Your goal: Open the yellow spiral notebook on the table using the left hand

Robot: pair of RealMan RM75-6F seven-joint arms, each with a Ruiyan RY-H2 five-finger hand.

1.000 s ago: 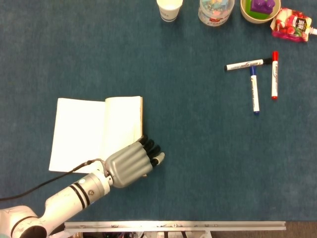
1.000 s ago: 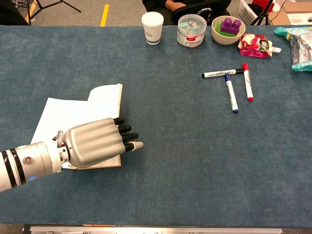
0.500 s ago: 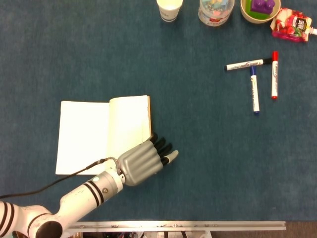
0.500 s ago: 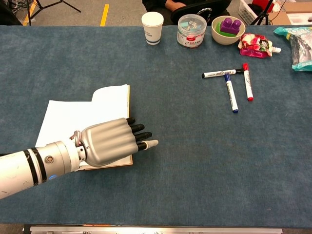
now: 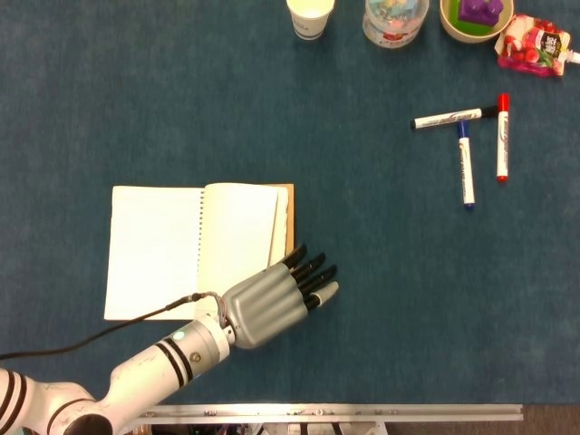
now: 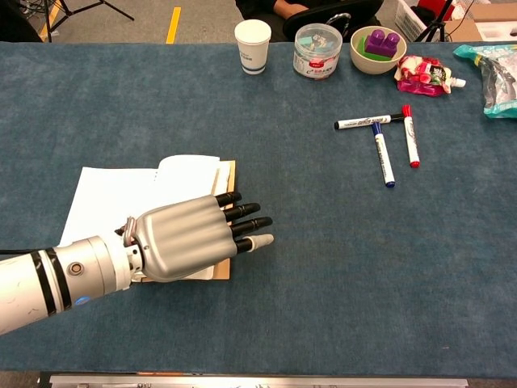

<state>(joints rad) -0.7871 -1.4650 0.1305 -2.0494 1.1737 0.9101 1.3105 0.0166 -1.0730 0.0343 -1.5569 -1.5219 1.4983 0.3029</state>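
The spiral notebook (image 5: 195, 245) lies open on the blue table, showing two white pages with the spiral down the middle. A thin yellow-brown cover edge shows along its right side. In the chest view the notebook (image 6: 129, 190) sits left of centre. My left hand (image 5: 272, 304) lies palm down over the notebook's lower right corner, fingers straight and slightly spread, tips pointing right past the page edge. It holds nothing that I can see. In the chest view the left hand (image 6: 190, 238) hides the near right part of the pages. My right hand is not visible.
Three markers lie at the right: black (image 5: 449, 118), blue (image 5: 466, 168), red (image 5: 502, 136). Along the far edge stand a paper cup (image 6: 252, 46), a clear tub (image 6: 317, 50), a bowl with a purple block (image 6: 378, 47) and a snack packet (image 6: 424, 73).
My left hand has slid to the right and slightly nearer. The notebook shifted right with it, its right-hand pages now lie flatter, and the cover edge shows.
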